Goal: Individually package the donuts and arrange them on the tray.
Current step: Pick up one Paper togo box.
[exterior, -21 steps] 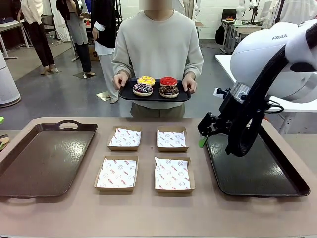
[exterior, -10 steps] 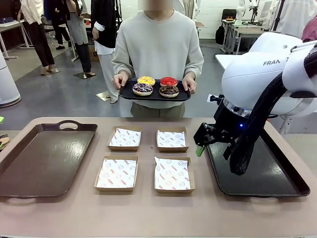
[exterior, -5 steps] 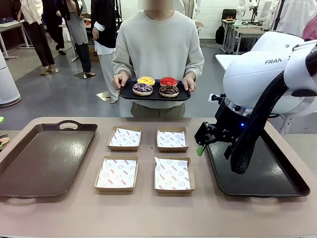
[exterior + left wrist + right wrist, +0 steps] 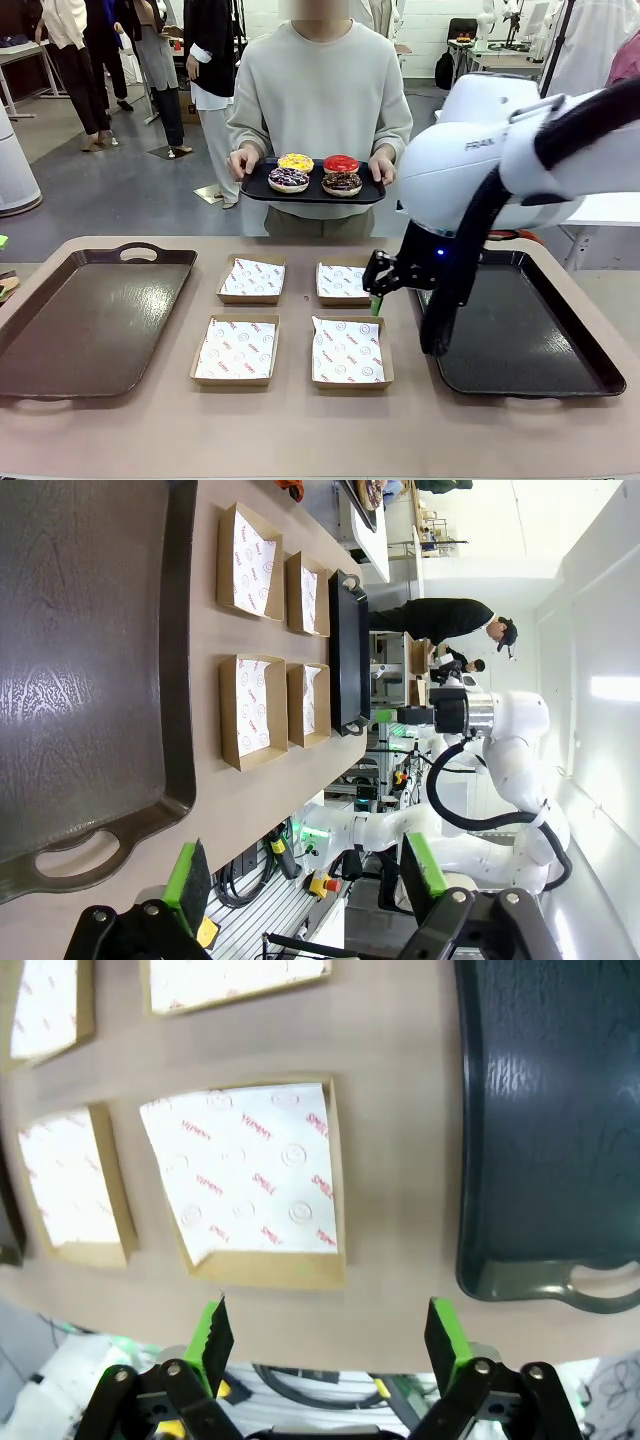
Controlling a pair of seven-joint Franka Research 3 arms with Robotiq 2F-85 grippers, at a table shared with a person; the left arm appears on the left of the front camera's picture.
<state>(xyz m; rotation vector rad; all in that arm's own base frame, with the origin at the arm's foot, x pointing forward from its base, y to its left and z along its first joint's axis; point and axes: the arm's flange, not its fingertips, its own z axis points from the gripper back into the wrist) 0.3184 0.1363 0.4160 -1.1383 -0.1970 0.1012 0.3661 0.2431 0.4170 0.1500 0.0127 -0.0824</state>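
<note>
As my right claw [image 4: 330, 1332] hangs apart and empty, I list: lined box [image 4: 250, 1175] ahead of it, donuts [image 4: 289, 179] beyond; left claw [image 4: 305, 872] apart.

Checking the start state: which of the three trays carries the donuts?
The small black tray that the person holds beyond the table's far edge; all four donuts sit on it. The larger brown tray and dark tray lie on the table.

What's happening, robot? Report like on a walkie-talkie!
Both grippers open, empty: left gripper near brown tray, right gripper by the paper-lined boxes. Four donuts on the person's black tray, none boxed. Nothing blocking the boxes.
</note>
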